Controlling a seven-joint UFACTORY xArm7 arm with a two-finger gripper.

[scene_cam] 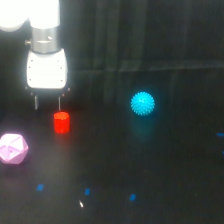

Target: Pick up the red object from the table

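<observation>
Nearest the camera, the black matte surface [165, 170] is showing a few small blue specks [87, 191] scattered along its front, with a tiny pale fleck [81, 203] lying just below them. Further in, at the exterior view's left edge, a pink faceted polyhedron [12, 148] is sitting on the surface, partly glowing in the light. A little beyond it and toward the exterior view's right, the red object [61, 122], a small upright cylinder, is standing on the surface, apart from the polyhedron. Directly above it the gripper [48, 104] is hanging from the white arm [45, 30], its two thin dark fingers [36, 102] spread apart and pointing straight down. The finger on the exterior view's right is ending just over the cylinder's top, while the other is hanging to the side of it; neither appears to be touching it, though the blur is making this hard to judge. Well off toward the exterior view's right, a cyan spiky ball [143, 104] is resting on the surface, casting a faint bluish reflection beneath itself. Behind everything a dark backdrop is closing off the scene.
</observation>
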